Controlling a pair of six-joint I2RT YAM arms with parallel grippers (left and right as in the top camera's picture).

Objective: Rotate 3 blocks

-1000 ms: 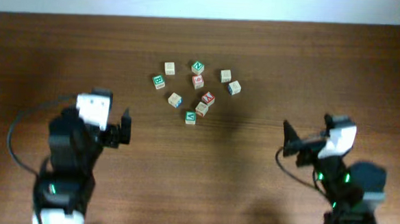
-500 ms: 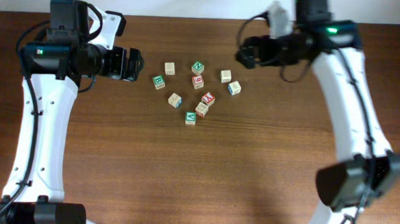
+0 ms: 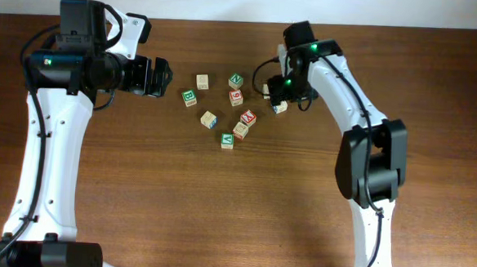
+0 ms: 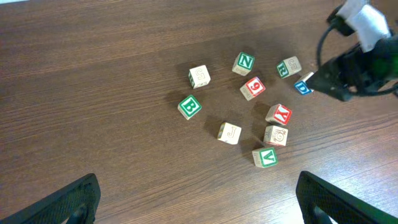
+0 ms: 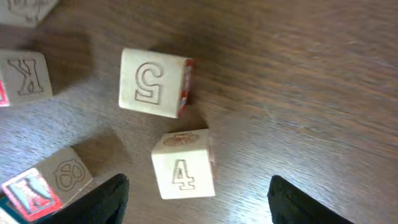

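Of the 3 blocks to turn, the green V block [image 3: 227, 139] lies at the edge of the group nearest the robot's bases. The pale Q block [image 3: 240, 129] is just beside it. The blue-print block [image 3: 279, 105] is on the right edge of the group, right by the right gripper [image 5: 197, 179].

In the right wrist view you see a block w/ a carved 4 [image 5: 183, 168] between the two fingers [image 5: 102, 199]. It is prob. the blue-print one, but I cannot match it for sure. The jaws are apart w/ a gap on each side, so nothing is gripped yet. The left gripper [image 4: 198, 177] hangs at the left of the group, jaws fully spread and empty.

Progress, as I judge it: this is approx. the start. The first block is lined up but not grasped. The pictures give no sign that any block is already turned, so count all 3 as left.

Around them are blocks you must not touch:
- a green B block [image 3: 190, 98]
- a green N block [image 3: 235, 81]
- a red 9 block [image 3: 235, 97]
- a red-letter block [image 3: 247, 117]
- a pale J block [image 3: 209, 118]
- a block w/ a carved 5 [image 5: 152, 83]

In the way:
- The 5 block sits very near the 4, just beyond it, so the fingers have little room there.
- The red-letter block nearly touches the Q block, so watch that pair when you turn it.
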